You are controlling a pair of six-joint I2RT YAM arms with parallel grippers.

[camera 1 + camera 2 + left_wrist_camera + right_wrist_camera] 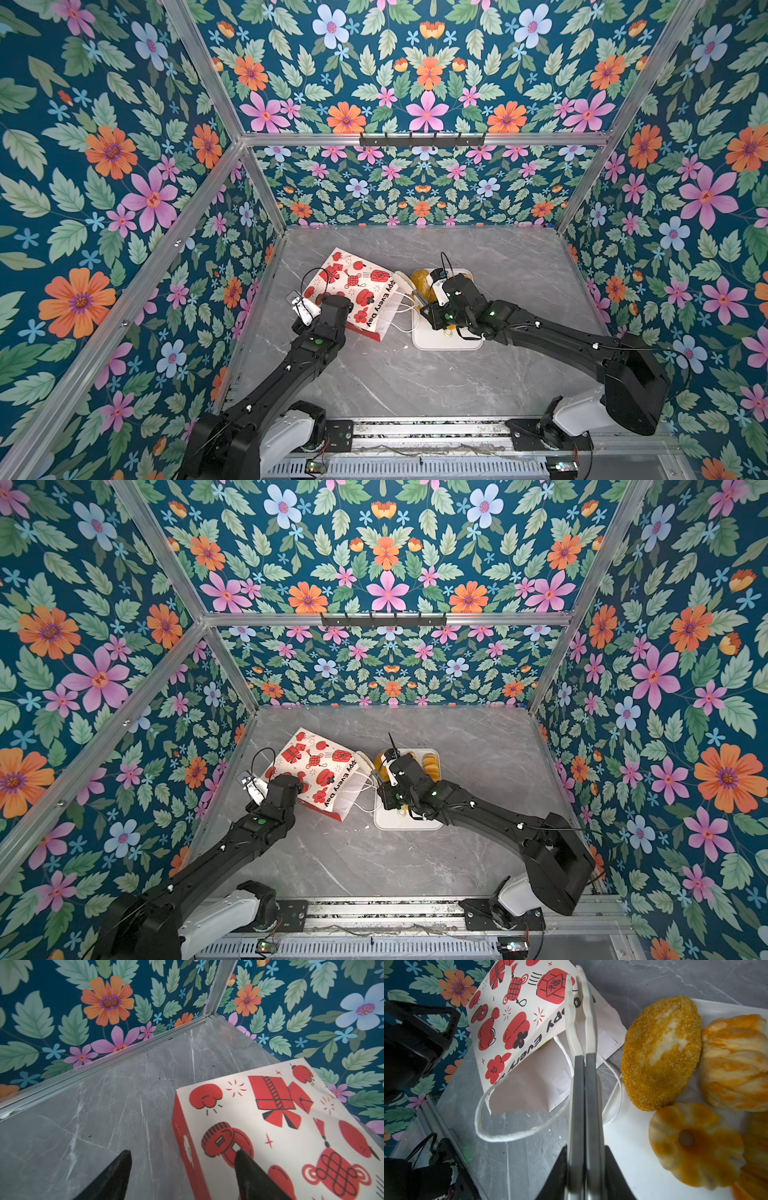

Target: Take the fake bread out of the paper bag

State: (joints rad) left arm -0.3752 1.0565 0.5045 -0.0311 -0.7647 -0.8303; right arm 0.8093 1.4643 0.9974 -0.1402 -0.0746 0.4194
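The paper bag (353, 286) (320, 766) lies on its side, its white-lined mouth (529, 1084) facing the white tray (428, 340). My left gripper (182, 1152) is open at the bag's closed end (270, 1126). One finger is over the printed face and one over the table. My right gripper (585, 1148) is shut on metal tongs (584, 1084). Their closed white tips (581, 1012) reach over the bag's mouth. On the tray lies fake bread: a seeded oval loaf (660, 1051), a ridged loaf (735, 1059) and a fluted ring (695, 1142). A golden sliver (545, 1044) shows inside the mouth.
The bag's white cord handles (508, 1136) trail onto the grey marble table (395, 382) and the tray's edge. Flowered walls with aluminium rails (104, 1066) close in the left, back and right sides. The left arm (411, 1043) stands close at the bag's front left.
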